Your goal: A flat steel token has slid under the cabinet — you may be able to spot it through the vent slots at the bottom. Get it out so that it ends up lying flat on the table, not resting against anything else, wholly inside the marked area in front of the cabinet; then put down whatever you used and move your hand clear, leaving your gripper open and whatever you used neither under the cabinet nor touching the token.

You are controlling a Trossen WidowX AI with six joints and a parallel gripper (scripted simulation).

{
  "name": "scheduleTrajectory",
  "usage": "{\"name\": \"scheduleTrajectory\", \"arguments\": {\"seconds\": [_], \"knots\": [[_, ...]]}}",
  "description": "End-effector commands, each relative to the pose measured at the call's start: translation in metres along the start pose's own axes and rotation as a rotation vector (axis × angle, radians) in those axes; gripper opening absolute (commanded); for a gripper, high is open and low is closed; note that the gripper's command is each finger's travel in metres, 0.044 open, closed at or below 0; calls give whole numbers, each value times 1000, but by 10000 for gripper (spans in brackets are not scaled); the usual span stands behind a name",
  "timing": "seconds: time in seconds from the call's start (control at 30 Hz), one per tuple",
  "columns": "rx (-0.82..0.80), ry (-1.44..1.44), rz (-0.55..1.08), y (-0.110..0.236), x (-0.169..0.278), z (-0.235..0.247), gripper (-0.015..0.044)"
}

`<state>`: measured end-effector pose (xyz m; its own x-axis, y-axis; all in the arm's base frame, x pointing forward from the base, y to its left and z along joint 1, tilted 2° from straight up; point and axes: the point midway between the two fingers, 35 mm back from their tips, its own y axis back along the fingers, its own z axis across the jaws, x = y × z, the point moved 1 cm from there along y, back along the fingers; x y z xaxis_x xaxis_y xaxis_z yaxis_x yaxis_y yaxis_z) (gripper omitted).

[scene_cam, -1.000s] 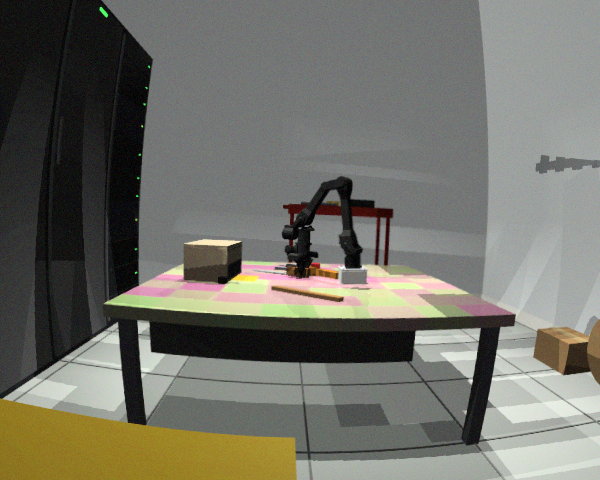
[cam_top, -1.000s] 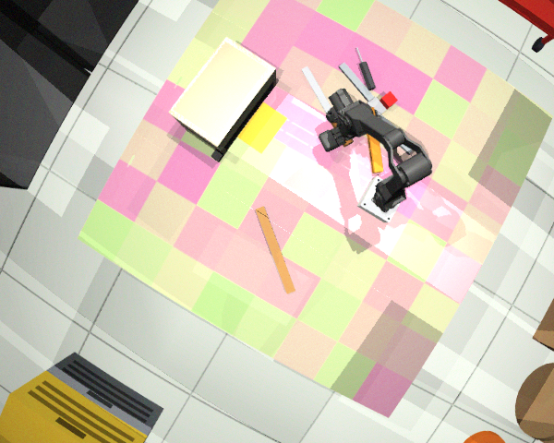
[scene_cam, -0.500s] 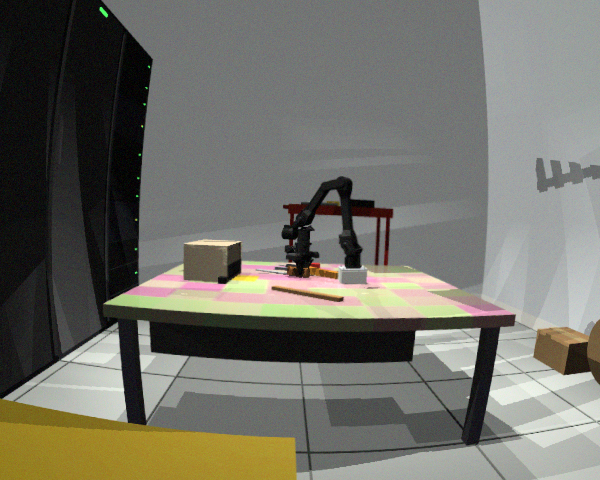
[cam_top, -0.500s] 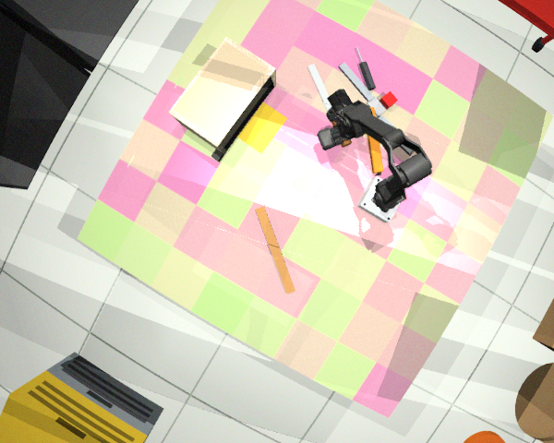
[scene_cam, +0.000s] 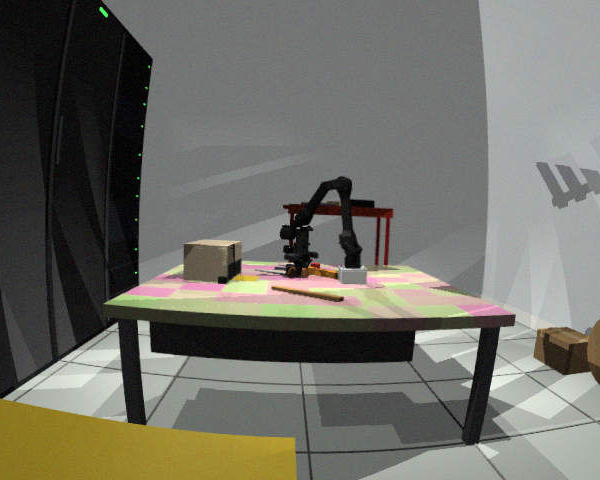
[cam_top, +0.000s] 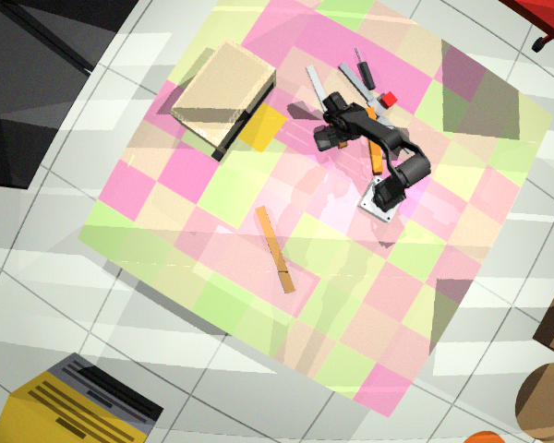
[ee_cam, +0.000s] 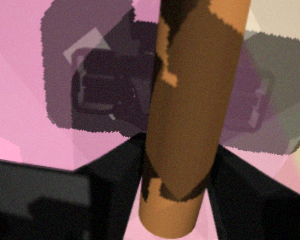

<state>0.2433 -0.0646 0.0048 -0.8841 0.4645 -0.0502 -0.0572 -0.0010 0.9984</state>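
My gripper (cam_top: 331, 137) (scene_cam: 297, 264) (ee_cam: 175, 144) is shut on an orange round rod (ee_cam: 190, 115), which runs lengthwise between the dark fingers, low over a pink patch of the table. In the overhead view only a bit of the rod (cam_top: 343, 143) shows beside the fingers. The beige cabinet (cam_top: 224, 92) (scene_cam: 210, 258) stands at the table's far left. The yellow marked area (cam_top: 264, 125) (scene_cam: 246, 277) lies in front of it, some way left of my gripper. The steel token is not visible in any view.
Two grey strips (cam_top: 315, 83) (cam_top: 354, 78), a dark screwdriver-like tool (cam_top: 366, 72) and a red cube (cam_top: 388, 100) lie behind the arm. An orange bar (cam_top: 374, 152) lies under the forearm. A flat orange stick (cam_top: 274, 247) (scene_cam: 308, 292) lies mid-table. The arm's base (cam_top: 379, 202) (scene_cam: 352, 274) stands on the right.
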Motion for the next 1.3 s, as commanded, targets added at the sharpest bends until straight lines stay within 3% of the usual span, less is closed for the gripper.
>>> {"name": "scheduleTrajectory", "arguments": {"seconds": [0.0,1.27], "knots": [[1,-1,-3,0,0,5,0],[-3,-10,-2,1,8,41,0]]}}
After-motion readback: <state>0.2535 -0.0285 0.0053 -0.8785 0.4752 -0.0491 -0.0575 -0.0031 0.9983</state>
